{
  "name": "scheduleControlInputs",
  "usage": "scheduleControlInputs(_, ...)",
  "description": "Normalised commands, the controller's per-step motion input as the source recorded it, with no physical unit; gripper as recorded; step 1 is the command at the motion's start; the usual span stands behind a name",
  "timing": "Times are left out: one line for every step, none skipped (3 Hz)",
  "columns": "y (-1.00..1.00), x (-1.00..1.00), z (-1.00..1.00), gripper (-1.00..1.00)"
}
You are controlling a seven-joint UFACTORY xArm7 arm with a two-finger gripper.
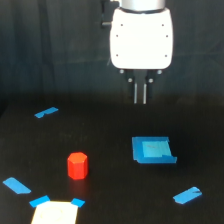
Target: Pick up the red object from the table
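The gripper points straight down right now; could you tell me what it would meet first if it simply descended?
Probably bare table. The gripper, fingers nearly together, hangs near the blue tray, but depth is unclear. The red object sits well toward the exterior view's left.

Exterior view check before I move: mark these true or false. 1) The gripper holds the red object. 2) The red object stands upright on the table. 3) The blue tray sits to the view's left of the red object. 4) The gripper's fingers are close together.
1) False: the gripper hangs empty above the table.
2) True: the red object stands upright.
3) False: the blue tray is to its right.
4) True.
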Motion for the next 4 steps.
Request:
scheduleControlInputs(-0.71, -1.00, -0.59, -1.00)
scheduleControlInputs(-0.60, 1.00, 1.00, 1.00)
scheduleControlInputs(-1.00, 1.00, 1.00, 0.64)
scheduleControlInputs(-0.39, 1.00, 1.00, 1.00)
